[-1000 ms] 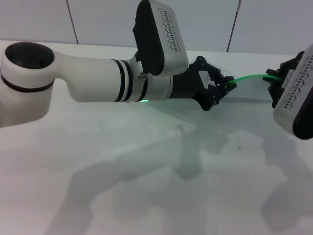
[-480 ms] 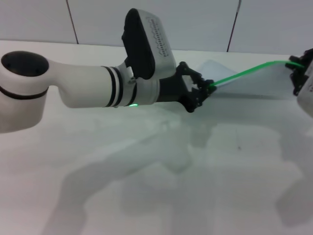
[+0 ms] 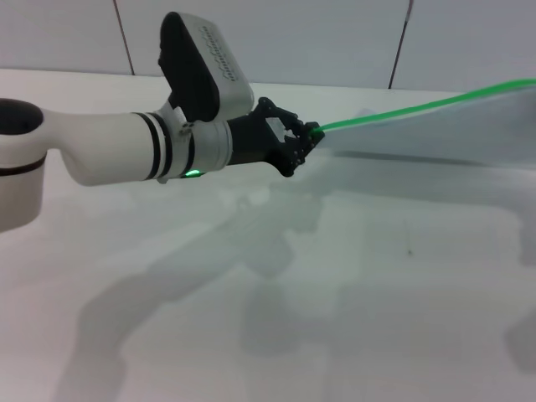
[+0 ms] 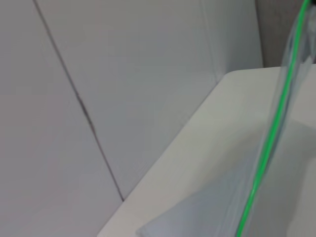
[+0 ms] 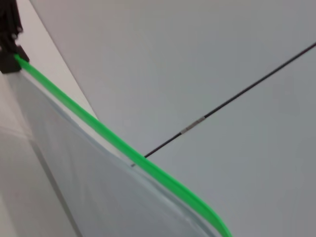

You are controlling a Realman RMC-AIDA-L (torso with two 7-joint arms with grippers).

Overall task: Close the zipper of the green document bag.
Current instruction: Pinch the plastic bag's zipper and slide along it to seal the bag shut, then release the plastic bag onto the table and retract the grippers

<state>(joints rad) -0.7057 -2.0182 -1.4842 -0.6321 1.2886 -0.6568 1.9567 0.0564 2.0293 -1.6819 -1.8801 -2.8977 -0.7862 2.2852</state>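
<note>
Left pincer (image 3: 308,139) grips the zipper (image 3: 419,105) end of the raised green document bag (image 3: 444,134)

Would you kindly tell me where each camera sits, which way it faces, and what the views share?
Head view: above, looking forward and down at the table; the left arm and its left claw shut on the zipper.
Left wrist view: along the green document bag toward the wall; no robot parts.
Right wrist view: along the bag toward the distant left claw.
Shared: the zipper appears in all three.
</note>
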